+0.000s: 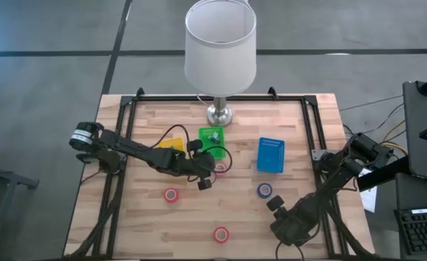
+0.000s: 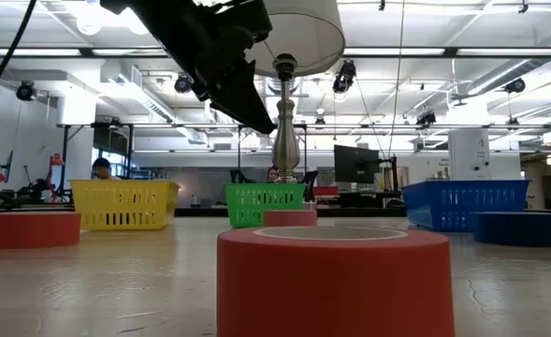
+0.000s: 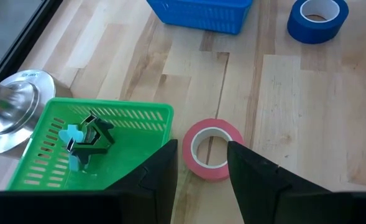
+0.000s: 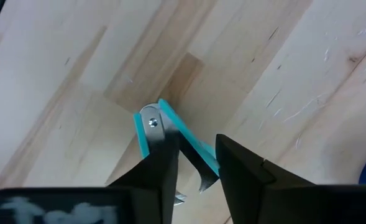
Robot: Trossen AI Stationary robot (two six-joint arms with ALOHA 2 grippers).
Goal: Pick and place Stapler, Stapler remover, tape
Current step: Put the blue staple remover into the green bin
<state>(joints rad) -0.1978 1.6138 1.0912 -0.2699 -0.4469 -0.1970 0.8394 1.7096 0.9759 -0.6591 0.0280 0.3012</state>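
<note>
Tape roll (image 3: 211,149) lies beside green basket (image 3: 133,115).

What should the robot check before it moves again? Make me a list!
1. Left gripper fingers open, above the red tape roll: ok.
2. Roll already lifted off the wooden table: not ok.
3. Teal staple remover between the right gripper fingers: ok.
4. Right fingers clamped firmly on it: cannot tell.
5. Green basket right beside the roll, could get bumped: not ok.
</note>
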